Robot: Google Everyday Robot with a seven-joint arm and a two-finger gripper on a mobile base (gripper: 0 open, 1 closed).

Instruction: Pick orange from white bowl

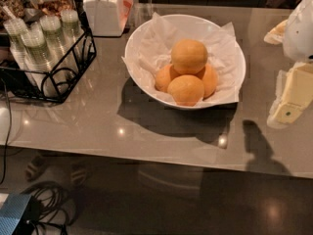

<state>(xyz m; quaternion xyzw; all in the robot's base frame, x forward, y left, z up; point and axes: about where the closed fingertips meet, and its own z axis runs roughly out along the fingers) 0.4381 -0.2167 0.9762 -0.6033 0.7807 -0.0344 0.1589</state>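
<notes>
The white bowl (138, 82) stands on the grey counter, lined with crinkled white paper. It holds several round fruits. The orange (189, 56), paler and largest, rests on top of three deeper-orange fruits (186, 89). My gripper (292, 97) shows at the right edge as cream-coloured parts below a white arm housing (299, 28). It is to the right of the bowl, apart from it and about level with its rim, and it holds nothing that I can see.
A black wire rack (46, 77) with stacked clear cups stands at the left. A glass jar (102, 11) stands behind the bowl's left side. The counter's front edge (146, 153) runs across the view, with cables (49, 204) on the floor below.
</notes>
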